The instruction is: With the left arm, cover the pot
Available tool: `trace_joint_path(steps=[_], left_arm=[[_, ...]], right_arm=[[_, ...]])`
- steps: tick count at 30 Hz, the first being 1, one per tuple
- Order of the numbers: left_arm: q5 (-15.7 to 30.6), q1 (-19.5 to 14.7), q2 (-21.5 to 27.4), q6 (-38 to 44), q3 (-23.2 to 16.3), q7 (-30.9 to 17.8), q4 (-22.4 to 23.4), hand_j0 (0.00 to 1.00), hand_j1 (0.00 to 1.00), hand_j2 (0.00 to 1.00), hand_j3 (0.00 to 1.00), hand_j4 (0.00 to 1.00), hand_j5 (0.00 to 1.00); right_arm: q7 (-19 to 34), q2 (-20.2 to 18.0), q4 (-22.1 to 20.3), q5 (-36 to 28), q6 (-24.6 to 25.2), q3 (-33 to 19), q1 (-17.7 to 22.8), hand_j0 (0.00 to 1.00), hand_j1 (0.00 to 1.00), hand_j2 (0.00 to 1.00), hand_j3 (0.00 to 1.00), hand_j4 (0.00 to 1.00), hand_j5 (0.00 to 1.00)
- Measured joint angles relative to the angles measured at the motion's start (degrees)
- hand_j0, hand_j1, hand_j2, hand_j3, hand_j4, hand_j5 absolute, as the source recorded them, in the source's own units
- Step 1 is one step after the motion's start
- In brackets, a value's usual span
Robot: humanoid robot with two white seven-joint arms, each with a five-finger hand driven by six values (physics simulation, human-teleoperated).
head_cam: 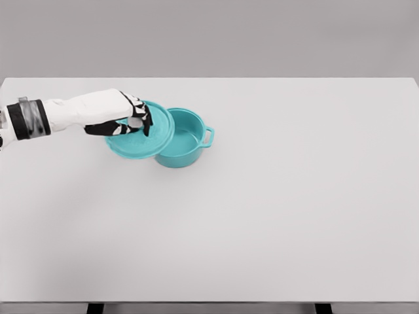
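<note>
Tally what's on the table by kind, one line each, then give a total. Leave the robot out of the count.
Teal pot: 1
Teal lid: 1, held by the left hand, tilted and overlapping the pot's left rim, not yet seated
Total: 2, both on or above the white table

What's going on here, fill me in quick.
The robot's left hand is gripping a teal lid from above and holding it tilted beside a matching teal pot on the white table. The lid overlaps the pot's left rim but does not sit on it, so most of the pot's inside is open to view. The pot stands upright with a handle pointing right. The right arm is out of view.
</note>
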Motion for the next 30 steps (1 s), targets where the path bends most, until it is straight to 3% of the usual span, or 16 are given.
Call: trace_joint_path(steps=[30], left_arm=[[-3.8,-4.4,-11.1,0.0,-1.6,-0.2,10.3,0.45,0.45,0.45,0.45,0.45,0.45]], right_arm=[[0.0,0.0,0.0,0.0,0.0,0.0,0.0,1.00,1.00,1.00,1.00,1.00,1.00]])
